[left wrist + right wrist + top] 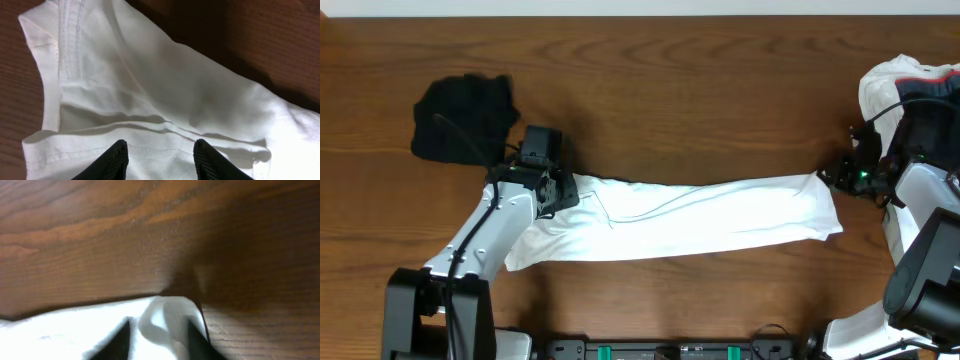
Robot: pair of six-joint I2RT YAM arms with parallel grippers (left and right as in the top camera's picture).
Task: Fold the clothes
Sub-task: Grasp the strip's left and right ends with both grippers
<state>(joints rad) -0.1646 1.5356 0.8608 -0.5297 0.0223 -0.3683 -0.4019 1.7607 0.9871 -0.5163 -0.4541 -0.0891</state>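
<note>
Table (720, 90): dark brown wood grain, filling most of the overhead view.

White T-shirt (700, 215): folded into a long, narrow band lying flat across the middle of the table. It runs from the left gripper to the right gripper, and its right end sits a little higher in the overhead view than its left.

Pile of clothes (900, 85): white and dark fabric heaped at the far right edge, beside the right arm (920, 200) and apart from the T-shirt.

Black garment (460, 115): crumpled at the far left, beyond the left gripper and apart from the T-shirt.

Left arm (485, 235): reaches in from the near left corner, ending over the left end of the band.

Left gripper (560, 192): sits on the upper left corner of the T-shirt. In its wrist view the two black fingers stand apart over a stitched hem (150, 147). The cloth between them lies flat and is not gathered, so nothing is pinched.

Right gripper (828, 180): sits at the upper right corner of the band, just where the cloth ends. In its wrist view the fingers are parted with a small raised fold of white cloth (165, 317) between them. Whether the pads touch that fold cannot be told.

Shirt edge at the right gripper: it ends just past the fingertips, with bare wood beyond it.

Seams (70, 45): double rows of stitching run down the white fabric in the left wrist view.
</note>
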